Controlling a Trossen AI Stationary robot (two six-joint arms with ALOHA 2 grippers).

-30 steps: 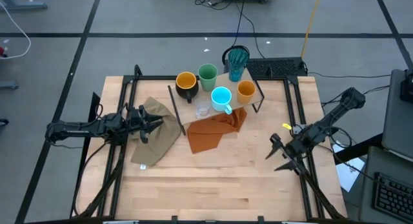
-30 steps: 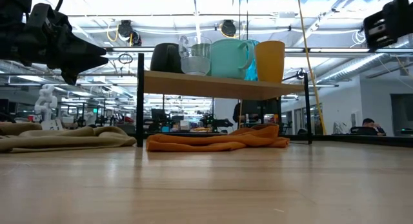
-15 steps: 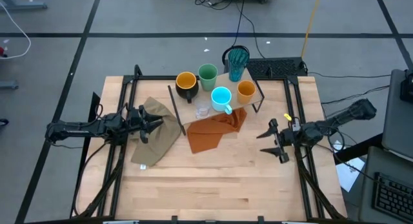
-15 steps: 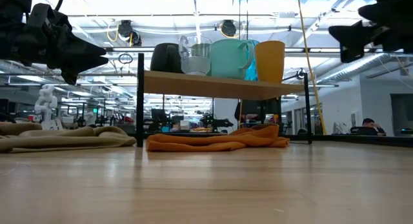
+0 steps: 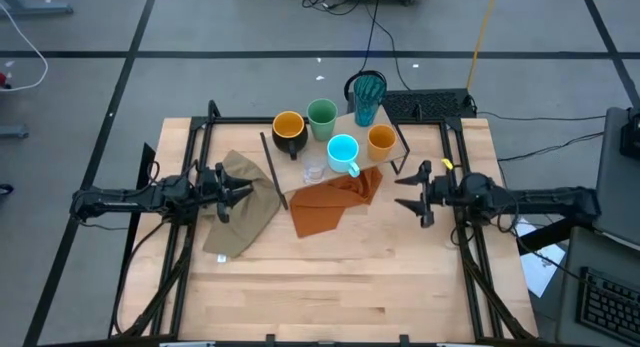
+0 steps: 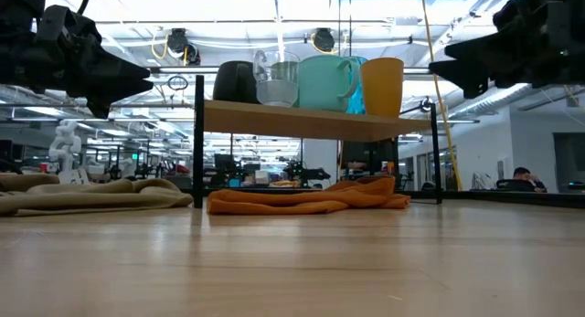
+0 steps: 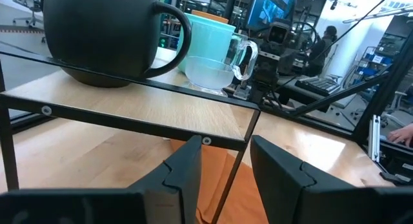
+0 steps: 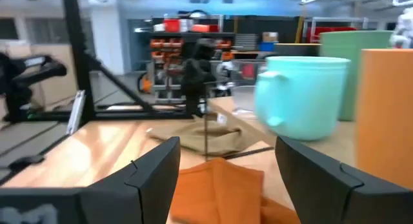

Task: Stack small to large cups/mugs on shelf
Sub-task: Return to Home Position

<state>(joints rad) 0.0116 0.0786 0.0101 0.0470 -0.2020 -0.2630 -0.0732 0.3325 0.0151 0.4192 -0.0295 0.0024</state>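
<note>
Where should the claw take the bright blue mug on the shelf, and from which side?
I'd pinch the rim wall of the bright blue mug from above, on its front-right side by the handle. It stands upright, mouth open, and the green cup, orange cup and clear glass crowd its other sides. The open right claw is nearer.

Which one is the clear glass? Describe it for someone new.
Find the low plywood shelf on black legs at the far middle of the table. Along its front edge, between the black mug and the bright blue mug, stands the clear glass: the smallest vessel, see-through, the only one without colour.
</note>
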